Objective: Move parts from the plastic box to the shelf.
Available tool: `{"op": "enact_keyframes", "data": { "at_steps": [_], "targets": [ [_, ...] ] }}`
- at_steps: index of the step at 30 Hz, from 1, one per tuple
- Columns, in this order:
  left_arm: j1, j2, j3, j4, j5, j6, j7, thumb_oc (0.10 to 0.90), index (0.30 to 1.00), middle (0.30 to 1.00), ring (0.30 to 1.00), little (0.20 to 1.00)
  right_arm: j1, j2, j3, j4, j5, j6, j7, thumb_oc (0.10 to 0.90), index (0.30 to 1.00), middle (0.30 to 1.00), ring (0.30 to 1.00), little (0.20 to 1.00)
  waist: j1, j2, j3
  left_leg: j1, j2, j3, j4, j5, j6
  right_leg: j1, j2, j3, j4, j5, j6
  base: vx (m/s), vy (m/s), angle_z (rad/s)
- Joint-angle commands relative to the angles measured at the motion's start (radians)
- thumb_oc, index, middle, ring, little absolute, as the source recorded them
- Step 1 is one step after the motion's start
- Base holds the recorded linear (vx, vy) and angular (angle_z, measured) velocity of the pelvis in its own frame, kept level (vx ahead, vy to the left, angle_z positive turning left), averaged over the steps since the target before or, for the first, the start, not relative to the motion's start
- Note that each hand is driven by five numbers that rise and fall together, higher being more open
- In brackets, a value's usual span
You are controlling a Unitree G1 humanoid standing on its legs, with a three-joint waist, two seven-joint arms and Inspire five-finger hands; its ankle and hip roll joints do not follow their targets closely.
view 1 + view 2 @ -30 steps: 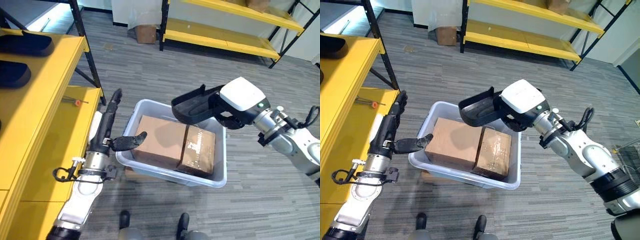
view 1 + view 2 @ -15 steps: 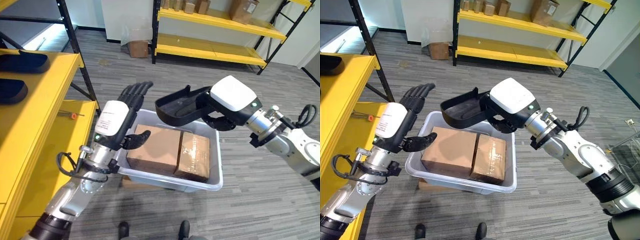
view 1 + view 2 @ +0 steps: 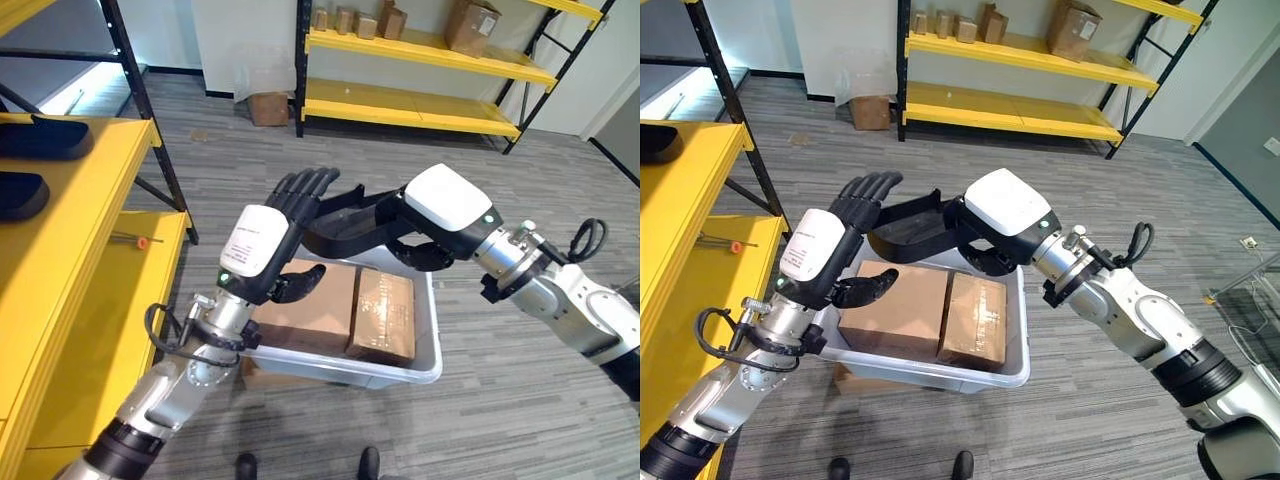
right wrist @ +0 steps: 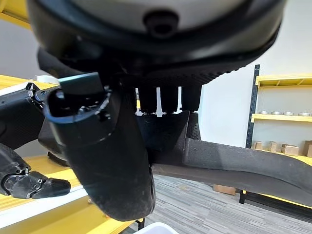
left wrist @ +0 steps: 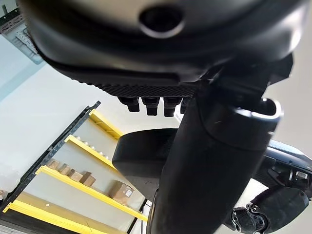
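Note:
A black moulded part [image 3: 912, 226] hangs above the grey plastic box [image 3: 425, 355], with my right hand [image 3: 440, 210] shut on its near end. In the right wrist view the part [image 4: 229, 161] runs out past the curled fingers. My left hand [image 3: 265, 245] is raised beside the part's far end, fingers straight and open, thumb [image 3: 297, 288] out over the box. The same black part [image 5: 141, 151] lies just past the left hand's fingers in the left wrist view. Two brown cardboard boxes [image 3: 385, 312] lie inside the plastic box.
A yellow shelf unit [image 3: 70, 230] stands at the left, with two black parts [image 3: 45, 135] on its upper level and a small red-tipped tool [image 3: 138, 241] on the lower one. More yellow shelving [image 3: 420, 55] with cardboard boxes stands at the back.
My right hand has carried the black part further left, towards the left hand. The left hand has risen a little next to it. The camera has tilted up.

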Motion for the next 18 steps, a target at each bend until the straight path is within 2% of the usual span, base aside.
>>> {"op": "enact_keyframes", "data": {
  "at_steps": [1,18],
  "targets": [
    [-0.143,-0.025,-0.017,-0.064,0.024,-0.051,0.081,0.900,1.000,1.000,1.000,1.000,-0.206,0.018,0.001,-0.017,0.067,0.015,-0.094,0.400,0.300,0.300,0.300,0.300,-0.002,0.009,-0.102,0.021,0.021,-0.027,-0.011,-0.063,0.040,0.046,-0.085,-0.014,0.072,-0.081,0.112,0.01,0.003,-0.03],
    [-0.169,-0.049,-0.047,-0.058,0.023,-0.047,0.079,0.900,1.000,1.000,1.000,1.000,-0.233,0.051,0.025,-0.014,0.072,0.018,-0.087,0.400,0.300,0.300,0.300,0.300,-0.011,0.009,-0.100,0.033,0.020,-0.016,-0.010,-0.070,0.044,0.045,-0.084,0.001,0.071,-0.081,0.111,0.00,0.001,-0.01]
  ]
}}
